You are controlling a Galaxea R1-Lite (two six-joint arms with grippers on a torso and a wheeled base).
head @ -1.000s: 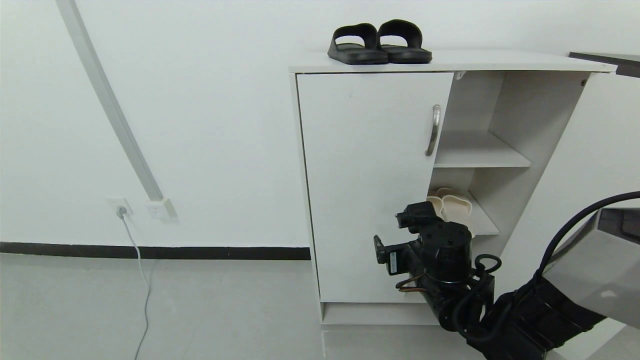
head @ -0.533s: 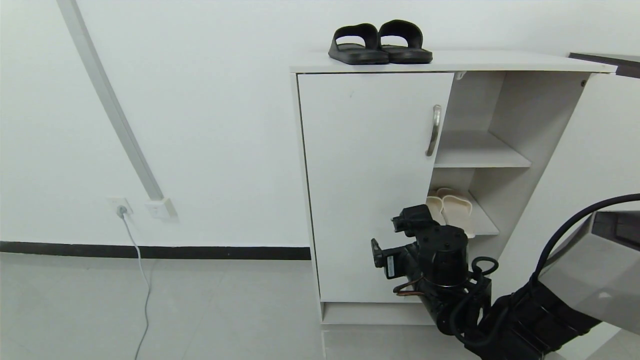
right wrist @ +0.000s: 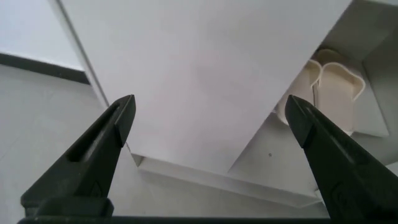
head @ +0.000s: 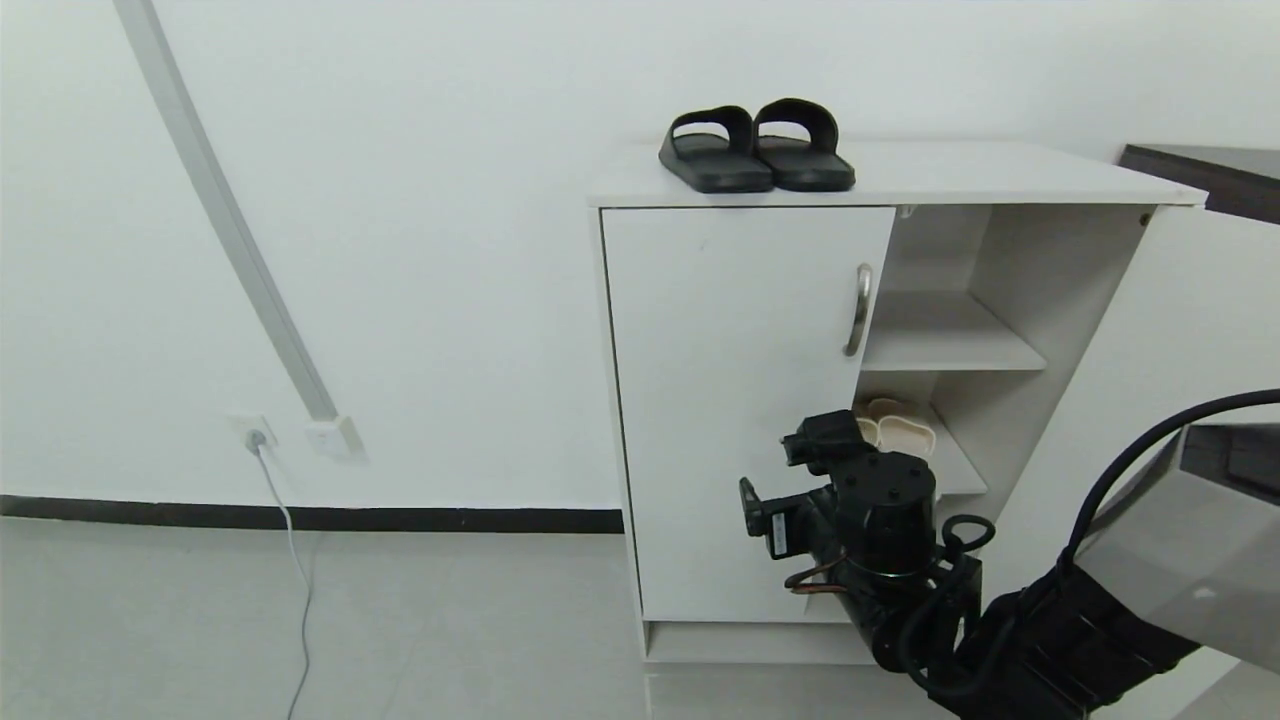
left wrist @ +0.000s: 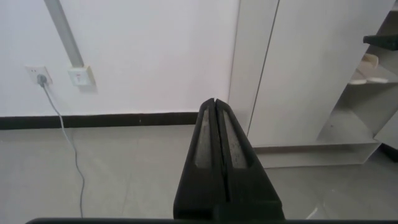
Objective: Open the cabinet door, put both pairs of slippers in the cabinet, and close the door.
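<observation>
A pair of black slippers (head: 757,148) stands on top of the white cabinet (head: 950,172). The cabinet's left door (head: 730,400) with its metal handle (head: 856,310) is closed, and its right door (head: 1150,330) is swung open. A cream pair of slippers (head: 900,428) lies on the lower shelf (right wrist: 336,87). My right gripper (right wrist: 209,102) is open wide and holds nothing. It sits low in front of the closed door's lower edge, just short of the cream pair. My left gripper (left wrist: 214,106) is shut and empty, low over the floor to the left of the cabinet.
A wall socket (head: 255,437) with a hanging cable (head: 295,560) and a slanted conduit (head: 220,210) lie to the left. A dark tabletop (head: 1200,165) is at the far right. The upper shelf (head: 950,345) is bare. The grey floor (head: 400,620) left of the cabinet is open.
The head camera has shifted, so the whole scene sits lower in the picture. My right arm has not moved, and the cream slippers are still on the lower shelf.
</observation>
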